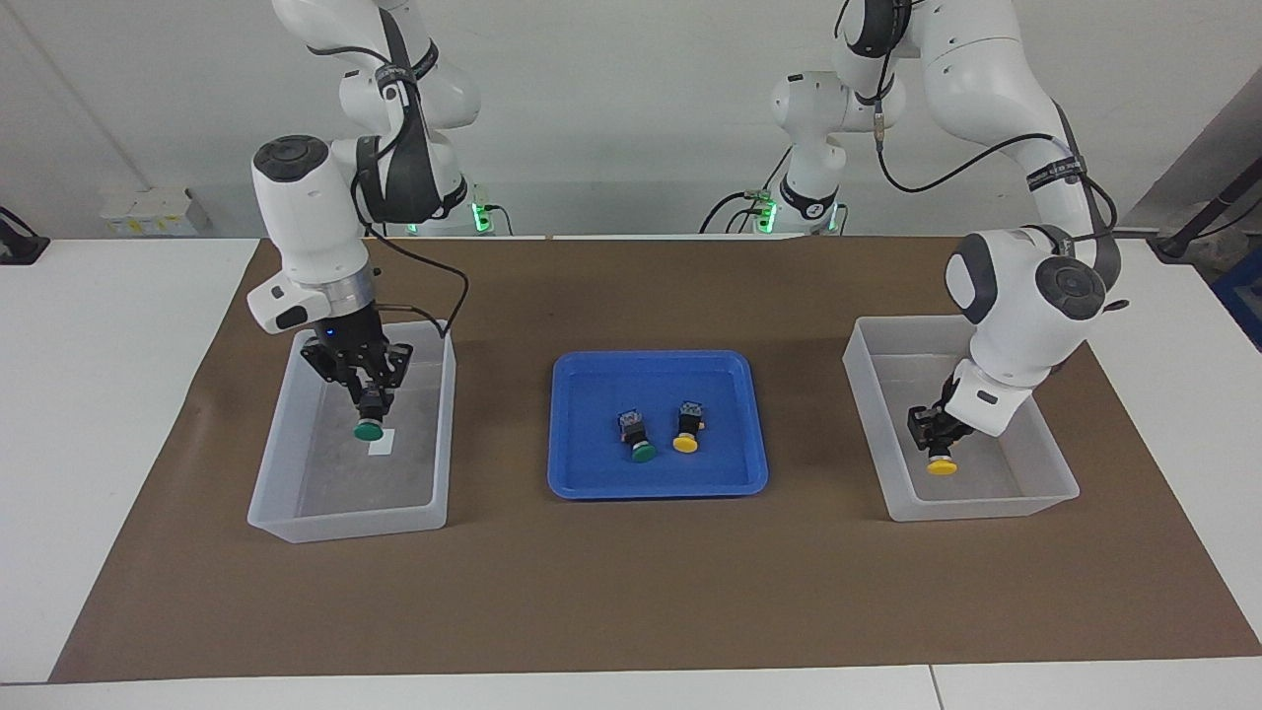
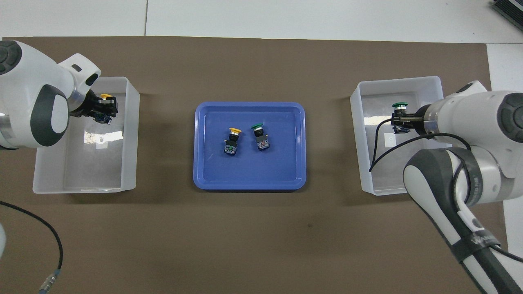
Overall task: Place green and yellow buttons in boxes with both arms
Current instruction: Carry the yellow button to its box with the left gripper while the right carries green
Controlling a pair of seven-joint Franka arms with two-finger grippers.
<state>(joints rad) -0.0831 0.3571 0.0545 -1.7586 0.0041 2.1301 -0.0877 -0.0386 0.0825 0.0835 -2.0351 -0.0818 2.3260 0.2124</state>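
The right gripper [image 1: 370, 402] grips a green button [image 1: 368, 430] inside one box [image 1: 281, 419]; the left gripper [image 1: 935, 434] grips a yellow button [image 1: 942, 466] inside the other box [image 1: 1055, 454], both clear of the walls.

A shallow blue tray [image 1: 658, 485] [image 2: 249, 185] sits at the centre of a brown mat [image 1: 631, 592] [image 2: 245, 237] — the mat covers most of a white table [image 1: 99, 394] [image 2: 286, 20].

White table [image 1: 118, 394] carries brown mat [image 1: 631, 582]. On mat: blue tray [image 1: 659, 485] in middle, translucent box [image 1: 281, 513] at right arm's end, second box [image 1: 1060, 463] at left arm's end.
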